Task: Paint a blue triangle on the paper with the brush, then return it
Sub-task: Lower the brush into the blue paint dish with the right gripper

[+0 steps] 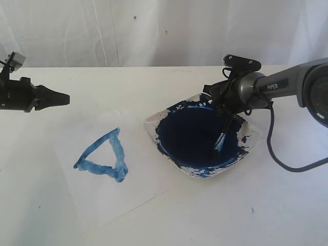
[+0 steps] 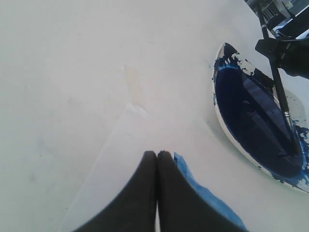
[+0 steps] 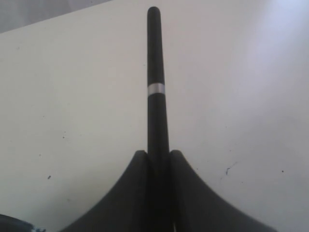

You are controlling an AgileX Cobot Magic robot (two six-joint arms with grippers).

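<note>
Paintbrush work shows on the paper [image 1: 138, 179], which lies flat on the white counter [image 1: 128, 87] and carries a blue triangle [image 1: 120, 159] in thick, uneven strokes. Just to the right of the sheet, with one corner touching or overlapping its edge, sits a white dish [image 1: 150, 122] filled with dark blue paint and smeared blue along its rim. The right claw [image 1: 225, 105] hangs over the far side of the dish, clamped narrowly on the black handle of the brush [image 1: 222, 136]. The brush slants downward with its silvery ferrule low and its bristle tip in the paint, while the handle's upper end sticks out past the fingers in the right wrist view. The left claw [image 1: 64, 97] is pressed together with nothing in it and hovers above the counter at the far left edge of the paper, well apart from the dish.
</note>
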